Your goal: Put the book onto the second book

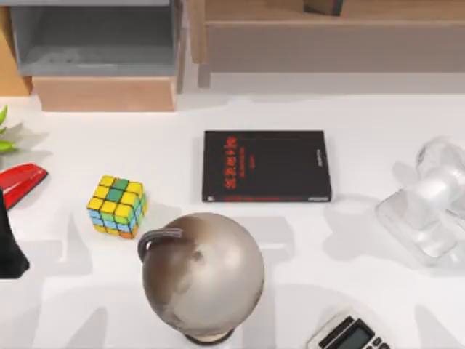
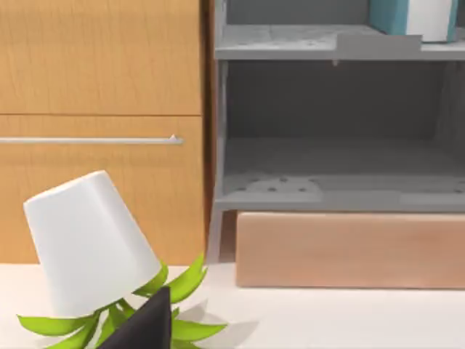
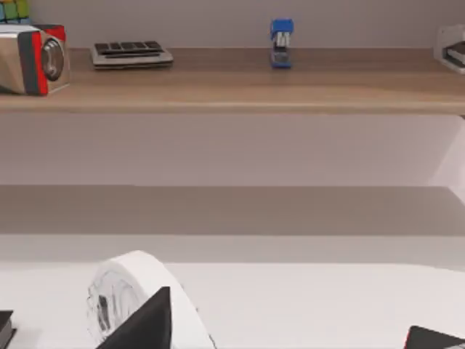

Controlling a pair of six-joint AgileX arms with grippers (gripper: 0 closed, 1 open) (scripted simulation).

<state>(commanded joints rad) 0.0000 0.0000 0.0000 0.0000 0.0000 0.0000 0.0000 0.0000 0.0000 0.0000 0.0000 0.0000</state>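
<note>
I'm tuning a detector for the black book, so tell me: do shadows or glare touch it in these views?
Top view: the black book lies evenly lit, red lettering legible, no glare; soft grey shadows fall on the table near the globe, short of the book. Left wrist view: the teal book sits on a shaded grey shelf.

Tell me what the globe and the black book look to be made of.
The globe looks like dull brushed metal or stone: mottled grey-brown with a soft sheen; its curved arm looks metallic. The black book looks like matte printed card or paper, with flat red lettering and no glare. This is a rendering, so both are guesses.
</note>
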